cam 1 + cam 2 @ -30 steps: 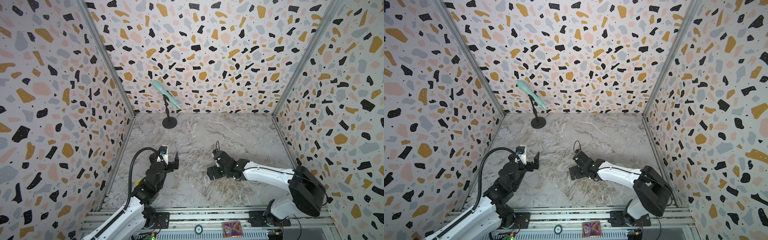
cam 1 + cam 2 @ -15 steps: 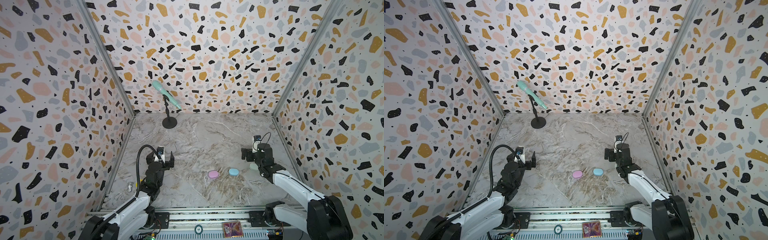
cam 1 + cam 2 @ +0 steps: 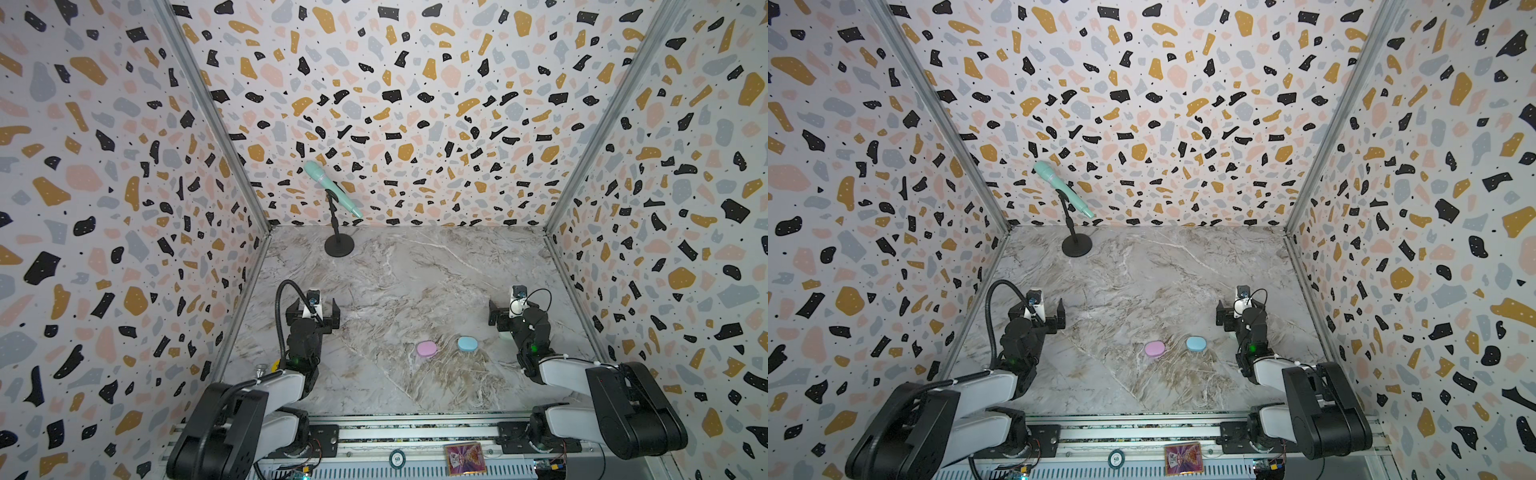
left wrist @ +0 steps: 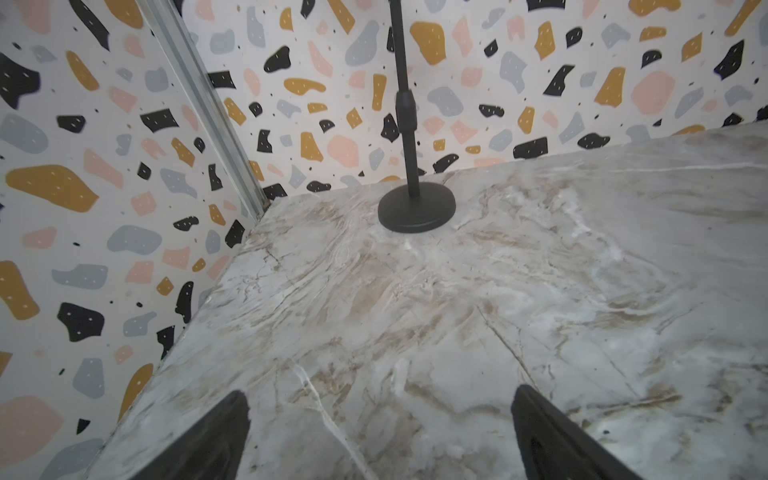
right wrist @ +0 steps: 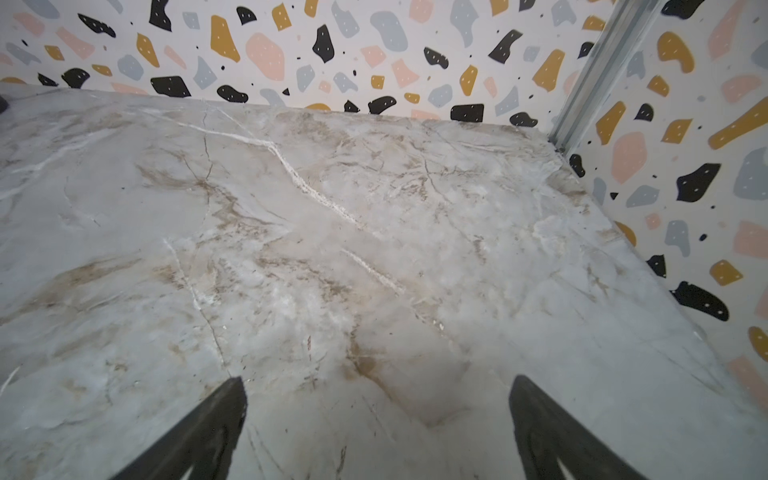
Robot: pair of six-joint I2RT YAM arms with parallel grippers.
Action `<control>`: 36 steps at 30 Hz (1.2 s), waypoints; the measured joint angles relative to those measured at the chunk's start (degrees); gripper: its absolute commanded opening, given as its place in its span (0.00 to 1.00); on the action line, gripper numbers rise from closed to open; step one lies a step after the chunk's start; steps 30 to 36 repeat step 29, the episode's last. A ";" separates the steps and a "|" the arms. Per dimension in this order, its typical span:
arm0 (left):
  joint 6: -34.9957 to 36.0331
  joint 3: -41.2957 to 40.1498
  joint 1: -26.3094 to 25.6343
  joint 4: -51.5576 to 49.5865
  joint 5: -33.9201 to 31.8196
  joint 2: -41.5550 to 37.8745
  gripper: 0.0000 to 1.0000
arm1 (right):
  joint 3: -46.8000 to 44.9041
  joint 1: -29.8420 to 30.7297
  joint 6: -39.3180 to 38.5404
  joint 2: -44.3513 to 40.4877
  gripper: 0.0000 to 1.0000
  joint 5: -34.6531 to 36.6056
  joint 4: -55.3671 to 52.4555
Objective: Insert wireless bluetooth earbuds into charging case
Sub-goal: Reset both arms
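Observation:
Two shut oval charging cases lie on the marble table in both top views, a pink case [image 3: 427, 349] [image 3: 1155, 348] and a light blue case [image 3: 467, 343] [image 3: 1195, 343]. A pale mint shape [image 3: 503, 335] peeks out beside the right arm, mostly hidden. The earbuds are out of view. My left gripper [image 3: 313, 306] [image 3: 1038, 308] [image 4: 380, 415] hovers open at the left side, far from the cases, over bare marble. My right gripper [image 3: 514, 309] [image 3: 1241, 311] [image 5: 376, 407] stands open at the right side, just beyond the blue case, with nothing between its fingers.
A mint microphone [image 3: 332, 193] on a black stand [image 3: 339, 245] [image 4: 415, 208] stands at the back left. Terrazzo walls close three sides. A small silver and yellow item [image 3: 266, 367] lies by the left wall. A card [image 3: 464, 457] sits on the front rail.
The right arm has swung from the table's middle out to the right side, uncovering the pink and blue cases. The left gripper has drawn back slightly. Both grippers stayed open.

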 measured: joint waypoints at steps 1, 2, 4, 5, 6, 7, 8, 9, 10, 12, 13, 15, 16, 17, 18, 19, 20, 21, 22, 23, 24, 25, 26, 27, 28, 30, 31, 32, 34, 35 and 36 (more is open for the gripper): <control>-0.04 0.02 0.35 0.76 0.39 1.66 1.00 | -0.04 -0.15 -0.48 0.13 0.99 -0.15 1.68; -0.26 0.07 0.76 1.01 0.90 2.60 1.00 | -0.09 -0.37 -0.94 0.46 0.99 -0.39 3.61; -0.76 0.07 1.92 2.19 1.22 3.74 1.00 | -0.72 -0.83 -1.49 1.90 0.99 -0.81 8.44; -1.09 0.07 2.45 3.13 1.31 4.37 1.00 | -1.27 -0.96 -1.79 2.97 0.99 -1.05 10.69; -1.38 0.07 2.82 4.17 1.11 5.11 1.00 | -1.84 -1.07 -1.97 4.33 0.99 -1.07 12.72; -1.86 0.07 3.13 5.33 0.85 6.08 1.00 | -2.38 -1.14 -2.21 6.05 0.99 -1.07 14.64; -2.29 0.07 3.30 5.90 0.50 6.75 1.00 | -2.73 -1.14 -2.34 7.58 0.99 -1.05 15.96; -2.71 0.07 3.37 6.32 0.15 7.28 1.00 | -3.04 -1.11 -2.54 9.42 0.99 -1.03 17.44; -2.97 0.07 3.39 6.67 -0.26 7.63 1.00 | -3.15 -1.11 -2.64 10.56 0.99 -1.03 18.16; -3.69 0.07 3.41 7.08 -1.05 7.89 1.00 | -3.26 -1.11 -2.86 11.04 0.99 -1.03 19.12; -3.93 0.07 3.41 7.39 -1.62 7.93 1.00 | -3.26 -1.11 -2.99 11.04 0.99 -1.01 20.00; -4.55 0.13 3.41 7.87 -2.64 8.04 1.00 | -3.26 -1.11 -3.15 11.02 0.99 -1.01 21.40; -4.79 0.17 3.41 8.04 -3.13 8.15 1.00 | -3.26 -1.11 -3.21 11.02 0.99 -1.01 21.81; -5.03 0.24 3.41 8.07 -3.52 8.20 1.00 | -3.26 -1.11 -3.23 11.02 0.99 -1.01 22.08; -5.22 0.24 3.41 8.11 -3.85 8.20 1.00 | -3.26 -1.11 -3.26 11.02 0.99 -1.01 22.32; -5.40 0.26 3.41 8.11 -4.15 8.20 1.00 | -3.26 -1.11 -3.26 11.02 0.99 -1.01 22.43; -5.44 0.28 3.41 8.09 -4.31 8.22 1.00 | -3.26 -1.11 -3.26 11.02 0.99 -1.01 22.45; -5.49 0.31 3.41 8.11 -4.55 8.22 1.00 | -3.26 -1.11 -3.26 11.02 0.99 -1.01 22.51; -5.53 0.31 3.41 8.11 -4.66 8.22 1.00 | -3.26 -1.11 -3.26 11.02 0.99 -1.01 22.62; -5.62 0.31 3.41 8.11 -4.72 8.22 1.00 | -3.26 -1.11 -3.28 11.02 0.99 -1.01 22.75; -5.66 0.31 3.41 8.11 -4.85 8.22 1.00 | -3.26 -1.11 -3.28 11.02 0.99 -1.01 22.82; -5.70 0.33 3.41 8.11 -4.98 8.24 1.00 | -3.26 -1.11 -3.28 11.02 0.99 -1.01 22.82; -5.73 0.33 3.41 8.26 -5.09 8.33 1.00 | -3.26 -1.11 -3.28 11.02 0.99 -1.01 22.84; -5.75 0.33 3.41 8.55 -5.18 8.46 1.00 | -3.26 -1.11 -3.28 11.02 0.99 -1.01 22.91; -5.79 0.33 3.41 8.63 -5.20 8.55 1.00 | -3.26 -1.11 -3.28 11.02 0.99 -1.01 23.06; -5.84 0.33 3.41 8.72 -5.29 8.55 1.00 | -3.26 -1.11 -3.28 11.02 0.99 -1.01 23.17; -5.84 0.33 3.41 8.72 -5.29 8.55 1.00 | -3.26 -1.11 -3.28 11.02 0.99 -1.01 23.17; -5.84 0.33 3.41 8.72 -5.29 8.55 1.00 | -3.26 -1.11 -3.28 11.02 0.99 -1.01 23.17; -5.84 0.33 3.41 8.72 -5.29 8.55 1.00 | -3.26 -1.11 -3.28 11.02 0.99 -1.01 23.17; -5.84 0.33 3.41 8.72 -5.29 8.55 1.00 | -3.26 -1.11 -3.28 11.02 0.99 -1.01 23.17; -5.84 0.33 3.41 8.72 -5.29 8.55 1.00 | -3.26 -1.11 -3.28 11.02 0.99 -1.01 23.17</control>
